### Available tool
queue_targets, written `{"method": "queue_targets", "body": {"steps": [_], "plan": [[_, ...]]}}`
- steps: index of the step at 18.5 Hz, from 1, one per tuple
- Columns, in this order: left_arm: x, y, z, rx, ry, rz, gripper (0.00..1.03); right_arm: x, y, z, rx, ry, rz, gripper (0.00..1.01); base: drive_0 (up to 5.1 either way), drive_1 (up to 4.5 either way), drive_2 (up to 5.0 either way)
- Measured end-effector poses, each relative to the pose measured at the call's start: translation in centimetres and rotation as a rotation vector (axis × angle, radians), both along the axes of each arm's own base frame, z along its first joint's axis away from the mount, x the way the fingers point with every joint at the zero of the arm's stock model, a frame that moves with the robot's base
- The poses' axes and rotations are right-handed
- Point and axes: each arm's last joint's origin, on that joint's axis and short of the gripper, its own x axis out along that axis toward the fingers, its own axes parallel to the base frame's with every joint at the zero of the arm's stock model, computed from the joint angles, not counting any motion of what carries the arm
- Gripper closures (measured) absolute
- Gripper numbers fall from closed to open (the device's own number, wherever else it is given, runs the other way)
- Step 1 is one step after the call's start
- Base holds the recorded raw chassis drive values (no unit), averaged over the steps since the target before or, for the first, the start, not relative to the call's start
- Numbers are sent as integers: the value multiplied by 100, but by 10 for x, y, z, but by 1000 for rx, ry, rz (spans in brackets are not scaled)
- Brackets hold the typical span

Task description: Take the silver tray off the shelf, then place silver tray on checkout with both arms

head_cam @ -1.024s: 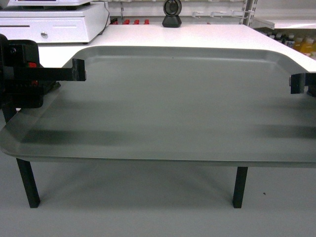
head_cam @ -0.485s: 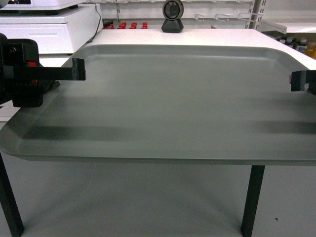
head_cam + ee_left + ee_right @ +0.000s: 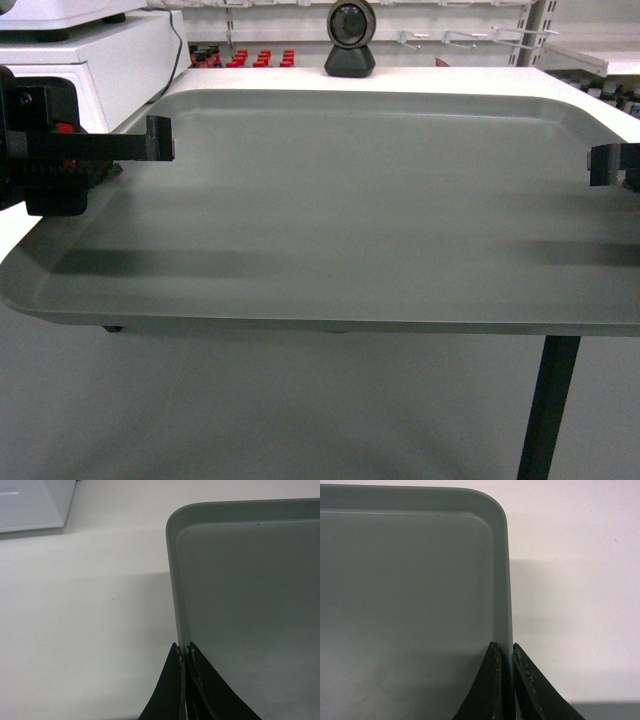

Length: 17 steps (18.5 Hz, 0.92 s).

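Black end effector, red accents

The silver tray looks matt, smooth grey metal; the checkout top is smooth matt white

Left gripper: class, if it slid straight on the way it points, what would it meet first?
The left gripper is shut on the tray rim and points along it. It would follow the rim to the rounded far corner, then open tabletop. The white box sits off to the side, probably out of line.
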Motion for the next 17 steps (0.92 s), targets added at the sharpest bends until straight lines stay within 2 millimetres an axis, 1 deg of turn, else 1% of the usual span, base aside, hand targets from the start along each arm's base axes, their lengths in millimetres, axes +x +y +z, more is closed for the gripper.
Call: {"method": "queue_targets", "body": {"steps": [17], "plan": [[0,0,-1,2,5,0,101,0,0,0,-1,2,0,98,-3,431,-436]]}}
